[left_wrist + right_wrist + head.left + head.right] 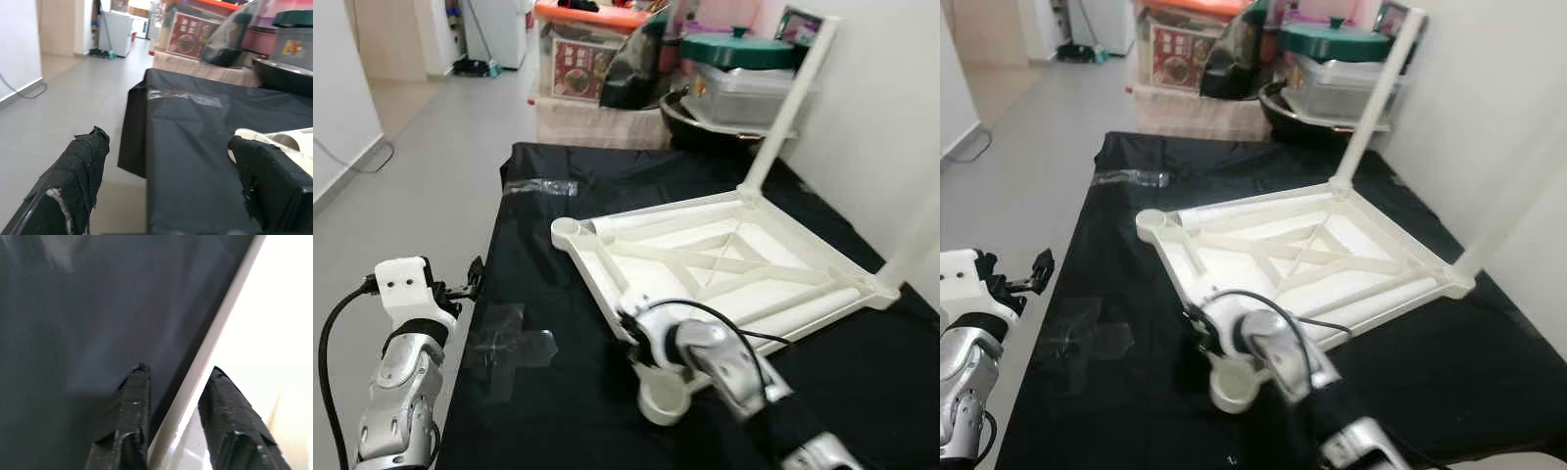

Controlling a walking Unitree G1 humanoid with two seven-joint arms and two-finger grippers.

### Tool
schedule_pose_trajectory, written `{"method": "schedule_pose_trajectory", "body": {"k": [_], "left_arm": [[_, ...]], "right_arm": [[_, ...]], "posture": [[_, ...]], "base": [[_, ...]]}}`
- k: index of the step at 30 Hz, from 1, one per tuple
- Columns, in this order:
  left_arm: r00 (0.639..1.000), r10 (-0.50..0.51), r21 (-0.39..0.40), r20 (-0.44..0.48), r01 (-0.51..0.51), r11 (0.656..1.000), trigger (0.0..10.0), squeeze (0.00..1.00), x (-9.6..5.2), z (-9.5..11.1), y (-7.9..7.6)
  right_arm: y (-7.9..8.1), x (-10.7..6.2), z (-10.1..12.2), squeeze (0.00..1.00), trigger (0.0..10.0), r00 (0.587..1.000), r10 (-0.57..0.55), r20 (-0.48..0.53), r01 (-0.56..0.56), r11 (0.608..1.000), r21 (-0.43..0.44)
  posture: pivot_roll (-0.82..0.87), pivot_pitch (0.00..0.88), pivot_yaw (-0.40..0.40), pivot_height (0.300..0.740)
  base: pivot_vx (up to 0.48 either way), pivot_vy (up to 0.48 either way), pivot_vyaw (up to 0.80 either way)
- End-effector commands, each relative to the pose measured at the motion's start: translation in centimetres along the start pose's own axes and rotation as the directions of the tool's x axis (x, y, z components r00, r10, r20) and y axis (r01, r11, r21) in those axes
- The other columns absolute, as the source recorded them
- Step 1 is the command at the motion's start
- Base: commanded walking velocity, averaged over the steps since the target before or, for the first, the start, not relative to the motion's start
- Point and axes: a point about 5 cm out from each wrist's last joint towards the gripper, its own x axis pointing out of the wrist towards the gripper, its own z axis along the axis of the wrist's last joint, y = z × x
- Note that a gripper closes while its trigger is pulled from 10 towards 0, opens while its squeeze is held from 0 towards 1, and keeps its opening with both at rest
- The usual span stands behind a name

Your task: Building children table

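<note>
Right end effector (173, 382) straddles upturned tabletop (724, 259) rim; two legs (790, 108) fitted.

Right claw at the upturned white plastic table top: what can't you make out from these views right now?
- Right claw: head views, hidden under its own silver forearm; whether its fingers grip the upturned white plastic table top's rim is unclear in the right wrist view.
- Near corner socket: partly covered by that arm.
- Two upright white legs: right one cut off by the frame edge.
- Left claw: open, beside the black-covered table.
</note>
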Motion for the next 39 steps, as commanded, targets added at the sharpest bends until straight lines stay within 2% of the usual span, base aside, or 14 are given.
{"method": "schedule_pose_trajectory", "body": {"k": [1,8,10,11,14,16,19,23,29,31,32,33,36,39], "left_arm": [[0.999,-0.03,-0.01,0.01,0.03,0.999,10.0,0.0,0.3,0.0,-1.0],[0.998,-0.063,-0.003,0.012,0.063,0.998,10.0,0.0,0.7,-0.1,-2.0],[0.997,-0.081,-0.004,0.012,0.081,0.997,10.0,0.0,1.0,-0.2,-2.4],[0.997,-0.081,-0.004,0.012,0.081,0.997,10.0,0.0,1.0,-0.2,-2.4],[0.994,-0.111,-0.01,0.012,0.111,0.994,10.0,0.0,1.4,-0.2,-3.2],[0.992,-0.129,-0.016,0.011,0.129,0.991,10.0,0.0,1.6,-0.3,-3.8],[0.991,-0.136,-0.019,0.01,0.137,0.99,10.0,0.0,1.6,-0.4,-4.0],[0.984,-0.179,0.0,0.008,0.179,0.984,10.0,0.0,1.9,-0.6,-5.0],[0.983,-0.186,0.003,0.008,0.186,0.983,10.0,0.0,1.9,-0.5,-5.1],[0.982,-0.187,0.005,0.008,0.187,0.982,10.0,0.0,1.9,-0.5,-5.1],[0.982,-0.188,0.007,0.007,0.188,0.982,10.0,0.0,1.9,-0.6,-5.1],[0.982,-0.188,0.007,0.007,0.188,0.982,10.0,0.0,1.9,-0.6,-5.1],[0.982,-0.186,0.006,-0.002,0.186,0.982,10.0,0.0,1.9,-0.9,-4.8],[0.982,-0.186,0.006,-0.004,0.186,0.982,10.0,0.0,2.0,-1.0,-4.8]], "right_arm": [[0.8,0.2,-1.2,0.0,0.0,0.997,0.056,-0.046,-0.056,0.998,0.015],[1.0,-1.1,-2.3,0.0,0.0,0.994,0.095,-0.047,-0.097,0.994,-0.041],[0.9,-3.2,-4.3,0.0,0.0,0.983,0.158,-0.091,-0.171,0.974,-0.151],[0.9,-3.2,-4.3,0.0,0.0,0.983,0.158,-0.091,-0.171,0.974,-0.151],[-0.3,-7.6,-8.1,0.0,0.0,0.945,0.228,-0.233,-0.296,0.9,-0.321],[-1.2,-9.9,-9.7,0.0,0.0,0.917,0.246,-0.313,-0.36,0.849,-0.388],[-1.4,-10.6,-10.1,0.0,0.0,0.909,0.246,-0.337,-0.376,0.834,-0.403],[-3.1,-12.9,-11.5,0.0,0.0,0.88,0.193,-0.433,-0.402,0.789,-0.465],[-3.5,-13.2,-11.9,0.0,0.0,0.869,0.172,-0.463,-0.415,0.762,-0.497],[-3.5,-13.2,-12.0,0.0,0.0,0.869,0.178,-0.461,-0.429,0.736,-0.524],[-3.6,-13.3,-12.2,0.0,0.0,0.862,0.182,-0.473,-0.453,0.696,-0.557],[-3.6,-13.3,-12.2,0.0,0.0,0.862,0.182,-0.473,-0.453,0.696,-0.557],[-4.3,-14.0,-12.3,0.0,0.0,0.839,0.176,-0.515,-0.509,0.589,-0.628],[-4.5,-14.1,-12.2,0.0,0.0,0.837,0.173,-0.519,-0.516,0.567,-0.642]], "posture": [[0.05,0.0,-0.128,0.74],[0.04,0.0,-0.118,0.74],[0.03,0.0,-0.108,0.74],[0.03,0.0,-0.108,0.74],[0.01,0.0,-0.101,0.74],[-0.01,0.0,-0.092,0.74],[-0.01,0.0,-0.092,0.74],[-0.02,0.0,-0.087,0.74],[-0.02,0.0,-0.09,0.74],[-0.01,0.0,-0.09,0.74],[-0.01,0.0,-0.092,0.74],[-0.01,0.0,-0.092,0.74],[0.0,0.0,-0.091,0.74],[0.0,0.0,-0.091,0.74]], "base": [[0.0,0.0,0.0],[0.0,0.0,0.0],[0.0,0.0,0.0],[0.0,0.0,0.0],[0.0,0.0,0.0],[0.0,0.0,0.0],[0.0,0.0,0.0],[0.0,0.0,0.0],[0.0,0.0,0.0],[0.0,0.0,0.0],[0.0,0.0,0.0],[0.0,0.0,0.0],[0.0,0.0,0.0],[0.0,0.0,0.0]]}}
